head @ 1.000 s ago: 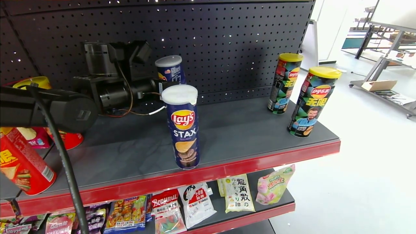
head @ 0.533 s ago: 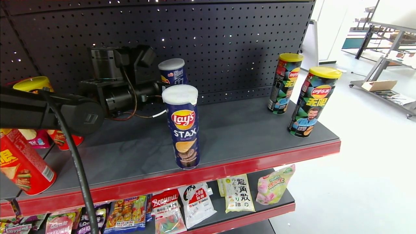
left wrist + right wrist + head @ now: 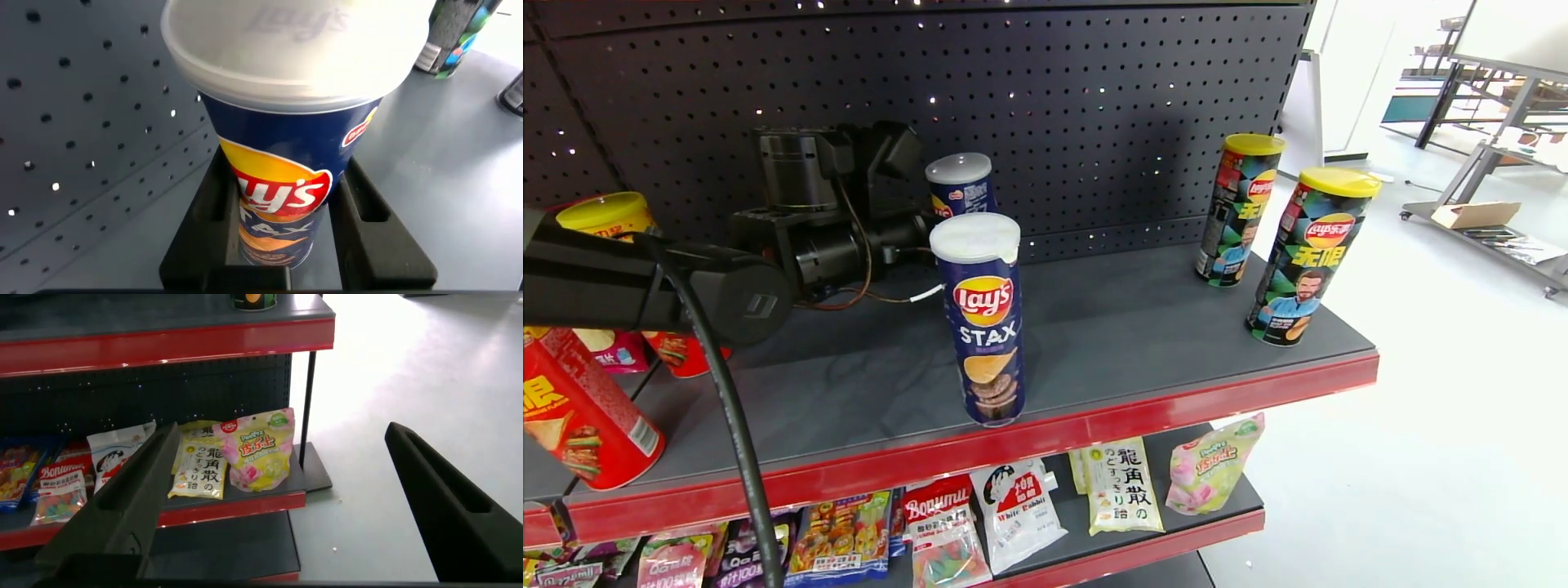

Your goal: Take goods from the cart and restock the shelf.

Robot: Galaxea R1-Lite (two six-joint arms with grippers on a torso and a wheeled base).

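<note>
left wrist view: the left tool [image 3: 286, 175] is closed on a blue chip can [image 3: 286, 122] with a white lid, one black finger pressed to each side of it. the can stands upright at the back edge of the grey shelf [image 3: 458, 163], just in front of the dark pegboard [image 3: 82, 122]. whether its base touches the shelf cannot be told.

right wrist view: the right tool [image 3: 284, 433] is spread wide with nothing between its fingers. beyond it is the lower shelf [image 3: 237, 508] with a red front edge, carrying snack bags, among them a pink and green bag [image 3: 260, 449] beside a yellow bag [image 3: 198, 469].

head view: the left arm [image 3: 645, 282] reaches across the shelf from its left edge to the back edge, where the held can stands against the pegboard. a second blue can [image 3: 982, 318] stands upright at the red front edge, near the middle and directly in front of the held one. two green cans with yellow lids stand near the right edge, one further back [image 3: 1241, 211] and one close to the front right corner [image 3: 1312, 257]. a red can [image 3: 580, 408] stands at the front left corner. a yellow-lidded can [image 3: 605, 214] stands near the back left corner.
</note>
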